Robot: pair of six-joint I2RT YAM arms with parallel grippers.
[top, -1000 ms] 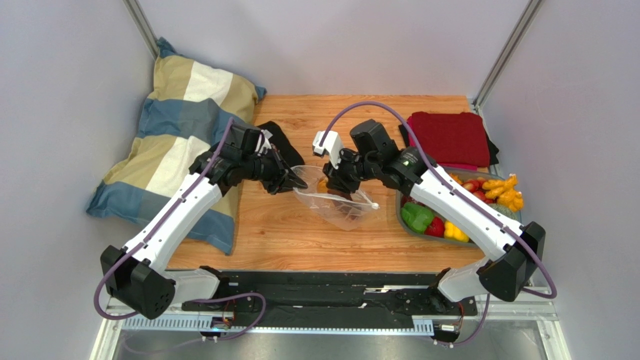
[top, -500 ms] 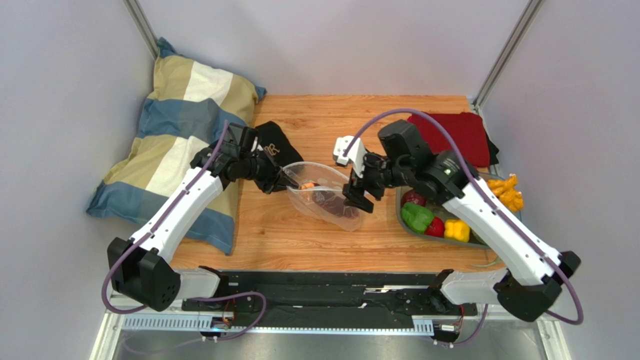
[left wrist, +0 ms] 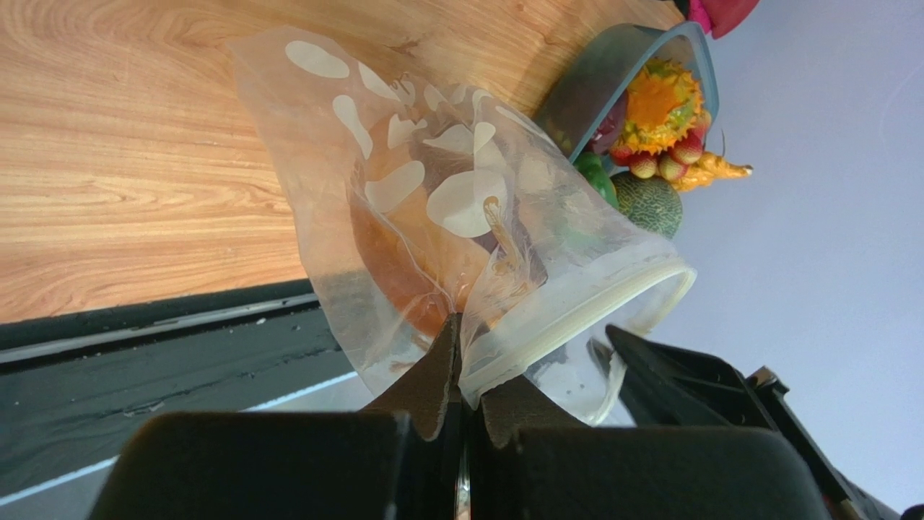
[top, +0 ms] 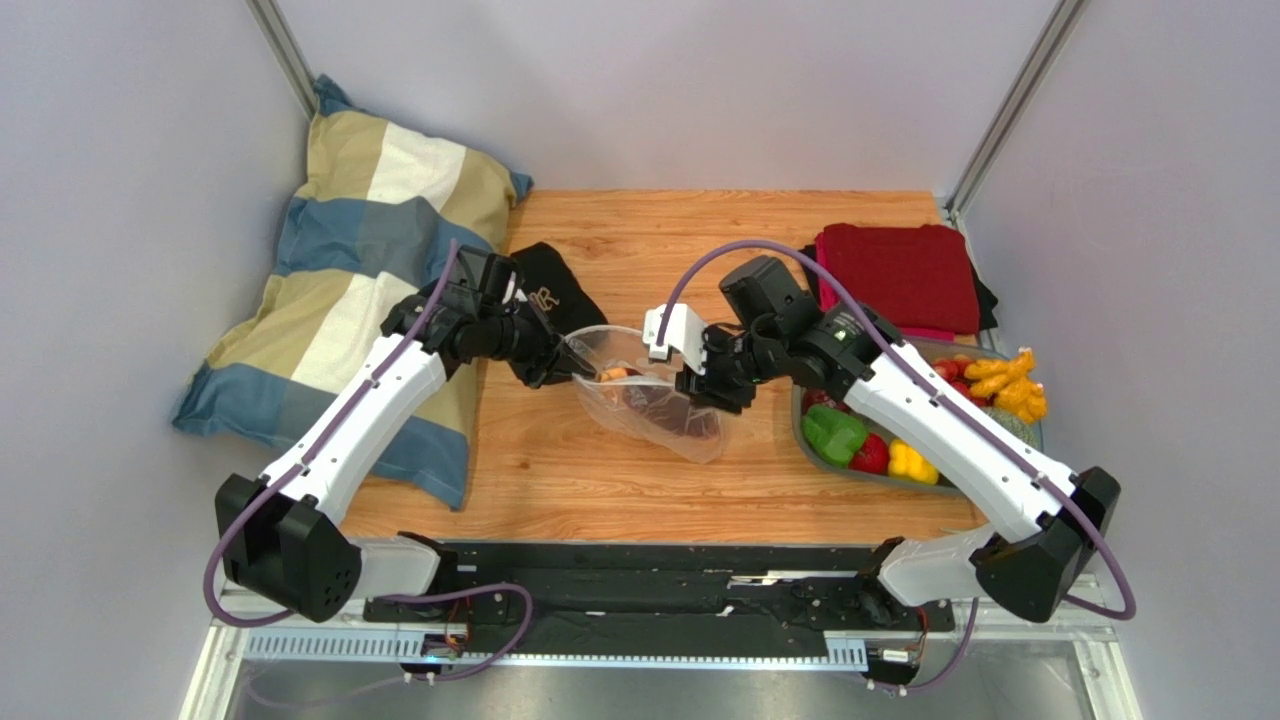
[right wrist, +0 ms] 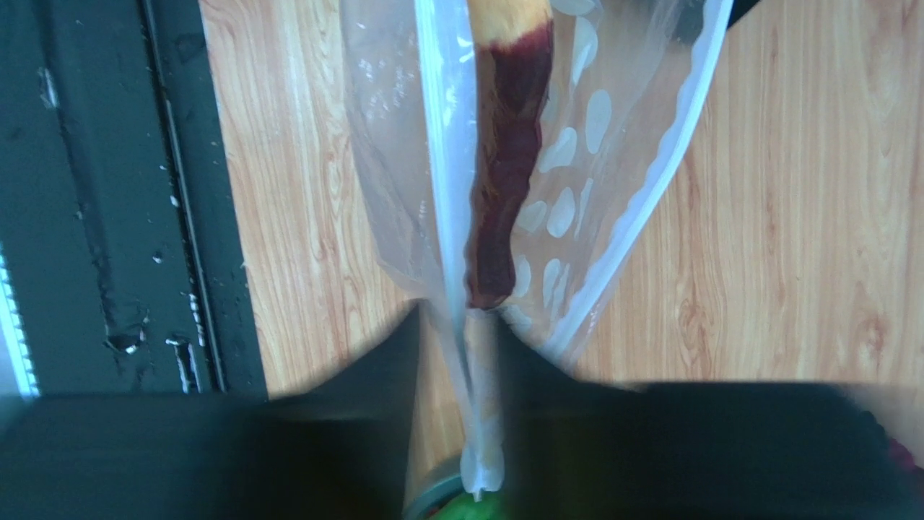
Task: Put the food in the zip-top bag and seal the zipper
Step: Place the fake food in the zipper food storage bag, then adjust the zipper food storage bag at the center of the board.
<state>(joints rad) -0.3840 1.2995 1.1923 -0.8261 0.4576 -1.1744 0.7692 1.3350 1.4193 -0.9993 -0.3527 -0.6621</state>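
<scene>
Both pincers are at the zip-top bag [top: 655, 393] rim — left gripper [left wrist: 464, 403] clamped, right gripper [right wrist: 464, 358] still closing — and a slipping film could spill the dark red food [right wrist: 501, 163] inside.

Zip-top bag [top: 649, 393] mid-table between both arms — tray [top: 902, 483] to its right, pillow [top: 358, 285] far left.

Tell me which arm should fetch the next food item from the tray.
Right. The right gripper sits at the bag edge nearest the grey tray of toy food, while the left gripper is pinching the zip-top bag mouth on the far side, holding it open.
</scene>
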